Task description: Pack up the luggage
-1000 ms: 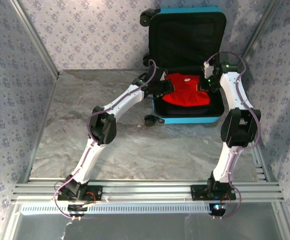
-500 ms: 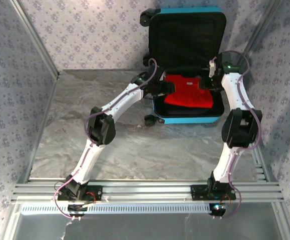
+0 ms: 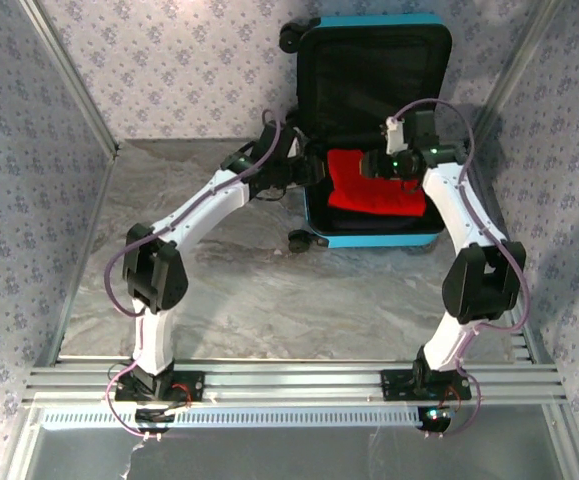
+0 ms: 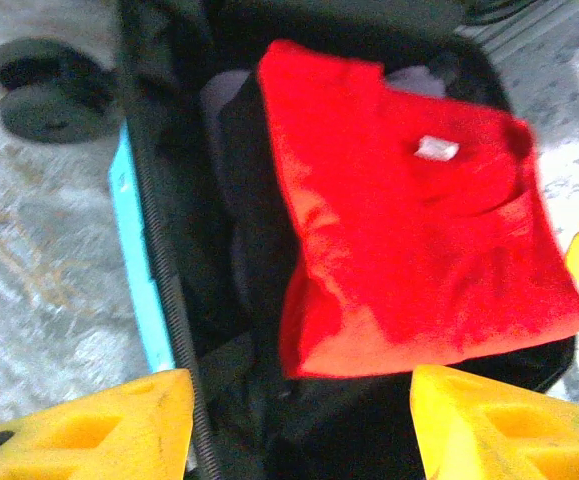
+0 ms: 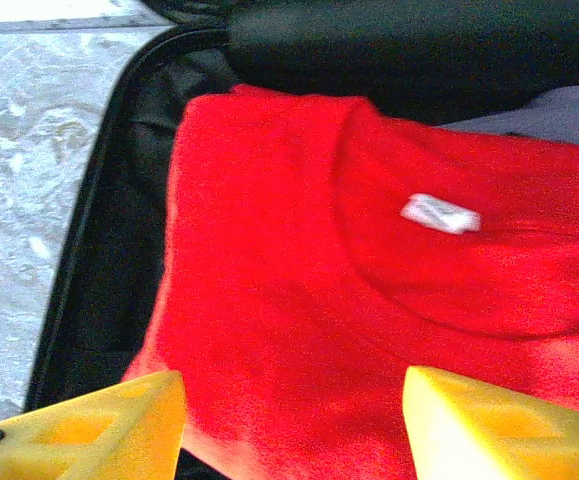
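From the top camera, you had the small turquoise hard-shell suitcase (image 3: 379, 240) at the far edge of the grey marbled desk (image 3: 269, 290), right of centre. Its base lay flat, and its black-lined lid stood upright against the far wall. A folded red T-shirt (image 3: 374, 195) lay inside the base. Your white left arm (image 3: 199, 205) reached from the near left towards the suitcase's left edge, with its jaws just beside that edge. Your white right arm (image 3: 454, 205) bent in from the right, with its jaws above the shirt's far part. From this height you could not tell how wide either pair stood.

From the left wrist camera, the left jaws stood apart, yellow at both lower corners, with nothing between them. Beyond them, the red T-shirt (image 4: 409, 240) lay in the black-lined base with a small white neck label (image 4: 436, 149) facing up. Some grey cloth (image 4: 224, 95) showed under the shirt's edge. The suitcase's turquoise rim (image 4: 129, 260) ran down the left side. Two black wheels (image 4: 49, 85) sat on the desk (image 4: 39, 280) beyond it.

From the right wrist camera, the right jaws were also apart and held nothing. The red T-shirt (image 5: 299, 290) lay close below them, with its label (image 5: 439, 213) right of centre. Grey cloth (image 5: 564, 105) peeked out at the far right. The suitcase's black rim (image 5: 74, 280) curved along the left, with the desk (image 5: 29, 150) beside it.
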Available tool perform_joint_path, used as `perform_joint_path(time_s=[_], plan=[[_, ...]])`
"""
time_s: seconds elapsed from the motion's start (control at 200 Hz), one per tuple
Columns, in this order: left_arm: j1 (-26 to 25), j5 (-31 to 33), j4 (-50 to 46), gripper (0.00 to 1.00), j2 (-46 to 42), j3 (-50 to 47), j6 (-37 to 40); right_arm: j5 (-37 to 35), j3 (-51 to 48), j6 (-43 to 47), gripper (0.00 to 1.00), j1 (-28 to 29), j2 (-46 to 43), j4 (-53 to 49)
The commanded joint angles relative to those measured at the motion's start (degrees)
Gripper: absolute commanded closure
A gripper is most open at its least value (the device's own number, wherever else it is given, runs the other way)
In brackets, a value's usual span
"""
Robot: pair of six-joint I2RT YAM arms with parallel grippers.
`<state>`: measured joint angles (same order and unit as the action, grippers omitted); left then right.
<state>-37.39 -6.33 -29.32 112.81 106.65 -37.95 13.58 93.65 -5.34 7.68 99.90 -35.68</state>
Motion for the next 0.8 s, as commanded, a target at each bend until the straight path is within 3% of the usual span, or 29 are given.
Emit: perform_joint_path(time_s=[0.0, 0.265, 0.57, 0.795], plan=[[0.20, 1.20, 2.55, 0.41, -4.61, -7.06, 0.39, 3.98, -3.04, -4.05, 0.40, 0.66, 2.05, 8.85], [0.38, 3.14, 7.29, 0.41, -13.88, -25.08, -2.45, 8.72, -8.78, -11.22, 0.41, 1.54, 9.74, 27.39], [0.53, 5.17, 8.58, 0.41, -19.18, -34.62, -4.27, 7.34, -8.15, -11.79, 0.43, 1.12, 18.10, 27.71], [0.56, 6.31, 8.15, 0.41, -20.70, -36.16, -4.30, 7.34, -6.63, -10.03, 0.43, 0.91, 13.72, 25.92]])
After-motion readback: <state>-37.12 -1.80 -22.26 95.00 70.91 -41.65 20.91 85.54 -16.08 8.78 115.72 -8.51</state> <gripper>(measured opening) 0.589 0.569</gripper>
